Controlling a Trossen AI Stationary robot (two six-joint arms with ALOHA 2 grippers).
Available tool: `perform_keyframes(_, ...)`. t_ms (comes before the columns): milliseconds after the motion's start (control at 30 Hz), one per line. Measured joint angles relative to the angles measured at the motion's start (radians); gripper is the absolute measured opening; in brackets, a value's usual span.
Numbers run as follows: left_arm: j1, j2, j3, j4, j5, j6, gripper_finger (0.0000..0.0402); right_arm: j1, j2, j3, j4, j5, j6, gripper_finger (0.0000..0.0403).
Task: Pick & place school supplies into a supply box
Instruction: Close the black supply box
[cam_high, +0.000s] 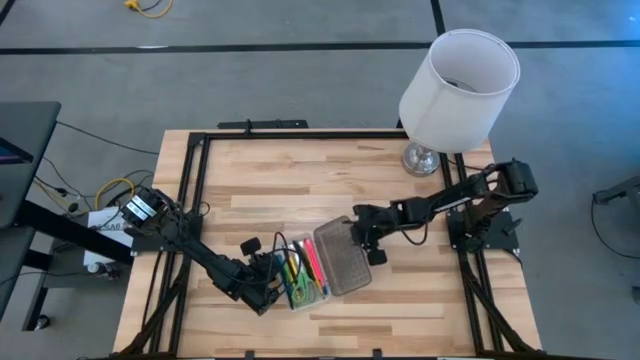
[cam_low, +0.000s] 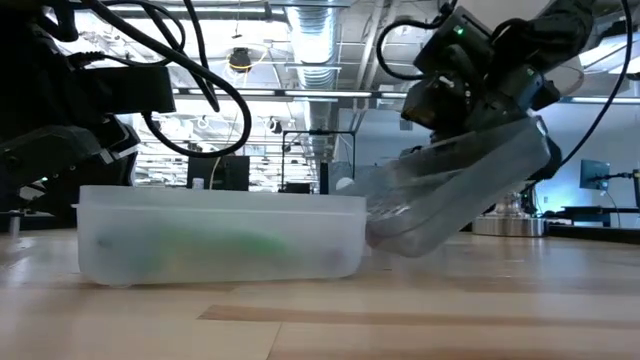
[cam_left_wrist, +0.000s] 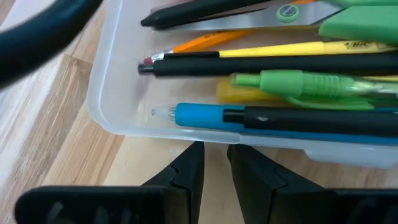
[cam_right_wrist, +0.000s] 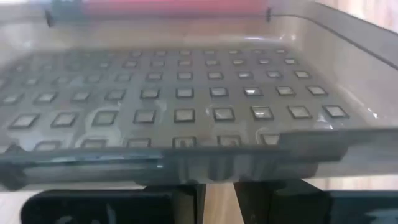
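The clear supply box (cam_high: 305, 283) sits at the near middle of the wooden table (cam_high: 270, 170), packed with pens and markers (cam_left_wrist: 273, 65) (green-handled scissors (cam_left_wrist: 323, 15) among them). The right gripper (cam_high: 372, 243) is slightly open under the free edge of the dotted grey lid (cam_high: 342, 258), holding it tilted up. The left gripper (cam_high: 268, 290) sits just left of the box, fingers (cam_left_wrist: 186, 171) narrowly parted, grasping nothing. A white lampshade (cam_high: 458, 88) stands far right.

One supply box (cam_high: 300, 292), one grey lid (cam_high: 343, 258), one scissors (cam_left_wrist: 292, 12), one lampshade (cam_high: 458, 90); pens uncountable.
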Motion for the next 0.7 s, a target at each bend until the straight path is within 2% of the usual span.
perform_keyframes(267,0.000,0.000,0.000,0.000,0.000,0.000,0.0077,0.010,0.000,0.066,-0.105,0.025,-0.001,0.0065)
perform_keyframes(700,0.000,0.000,0.000,0.000,-0.005,0.000,0.0077,0.065,0.000,0.287,-0.321,0.028,-0.018,0.0065)
